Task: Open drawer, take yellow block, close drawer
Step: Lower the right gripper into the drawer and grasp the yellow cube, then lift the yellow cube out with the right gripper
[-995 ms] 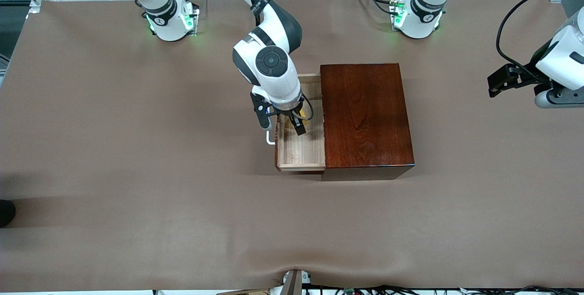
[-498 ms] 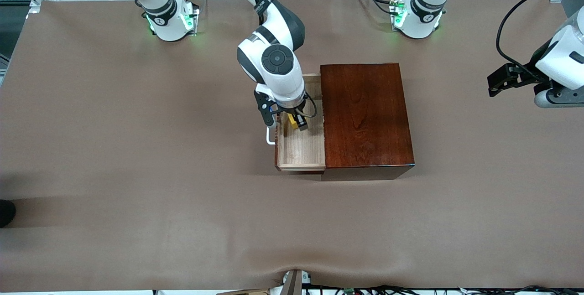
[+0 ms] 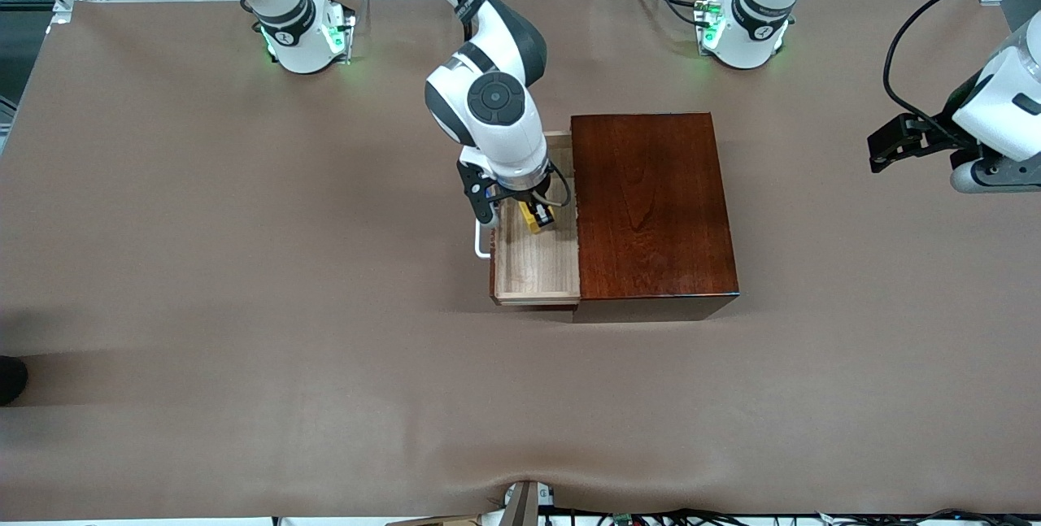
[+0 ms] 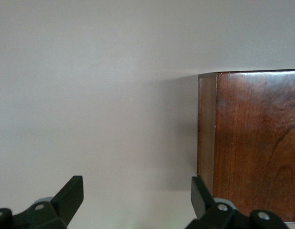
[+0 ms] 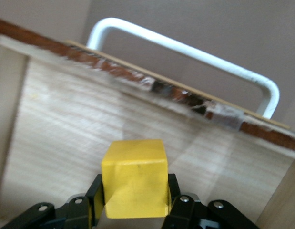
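Observation:
The pale-wood drawer (image 3: 533, 270) stands pulled out of the dark reddish-brown box (image 3: 651, 209) toward the right arm's end of the table, its white handle (image 3: 481, 243) outermost. My right gripper (image 3: 533, 217) is shut on the yellow block (image 3: 534, 219) and holds it just above the drawer's floor. In the right wrist view the block (image 5: 134, 177) sits between the black fingers (image 5: 96, 198), with the drawer floor (image 5: 80, 119) under it and the handle (image 5: 185, 50) beyond it. My left gripper (image 3: 886, 144) is open and empty, waiting over the table at the left arm's end; its wrist view shows the box (image 4: 257, 138).
The brown table cover (image 3: 244, 306) stretches wide around the box. The arm bases (image 3: 305, 34) stand along the table's edge farthest from the front camera. Cables (image 3: 667, 2) lie near the left arm's base.
My right gripper has closed on the yellow block and shifted slightly toward the box. The left arm has not moved.

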Available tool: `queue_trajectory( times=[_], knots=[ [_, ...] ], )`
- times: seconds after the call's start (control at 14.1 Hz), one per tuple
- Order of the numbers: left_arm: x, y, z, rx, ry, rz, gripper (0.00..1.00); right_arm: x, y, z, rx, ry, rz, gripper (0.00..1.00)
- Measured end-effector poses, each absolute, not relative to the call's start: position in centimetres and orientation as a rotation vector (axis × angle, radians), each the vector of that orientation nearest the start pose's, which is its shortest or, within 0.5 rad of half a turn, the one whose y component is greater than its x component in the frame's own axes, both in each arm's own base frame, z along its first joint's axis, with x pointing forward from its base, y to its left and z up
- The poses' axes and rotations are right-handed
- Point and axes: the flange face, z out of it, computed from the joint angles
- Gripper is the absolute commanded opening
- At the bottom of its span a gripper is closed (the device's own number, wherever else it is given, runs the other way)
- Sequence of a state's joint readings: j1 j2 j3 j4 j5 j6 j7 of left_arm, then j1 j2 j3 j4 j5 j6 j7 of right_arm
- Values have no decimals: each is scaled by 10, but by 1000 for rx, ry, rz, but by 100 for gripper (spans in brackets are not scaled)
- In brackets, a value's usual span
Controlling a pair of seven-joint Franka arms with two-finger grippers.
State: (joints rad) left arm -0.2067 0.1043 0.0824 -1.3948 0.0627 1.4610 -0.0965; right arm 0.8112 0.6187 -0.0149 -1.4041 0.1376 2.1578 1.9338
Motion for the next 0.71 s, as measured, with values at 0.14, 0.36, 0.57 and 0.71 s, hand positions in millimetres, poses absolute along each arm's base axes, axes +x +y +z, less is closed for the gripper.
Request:
queue_trajectory(
  times=[0.14, 0.36, 0.57, 0.71],
  knots=[
    [572, -67, 639, -3066, 34, 46, 100, 511, 529, 368, -2463, 1693, 123, 0],
    [572, -67, 639, -3066, 35, 46, 100, 524, 516, 396, -2485, 1742, 150, 0],
    [572, -67, 639, -3066, 35, 46, 100, 543, 496, 416, -2468, 1799, 184, 0],
    [572, -68, 638, -3066, 37, 46, 100, 552, 482, 426, -2474, 1816, 195, 0]
  ],
)
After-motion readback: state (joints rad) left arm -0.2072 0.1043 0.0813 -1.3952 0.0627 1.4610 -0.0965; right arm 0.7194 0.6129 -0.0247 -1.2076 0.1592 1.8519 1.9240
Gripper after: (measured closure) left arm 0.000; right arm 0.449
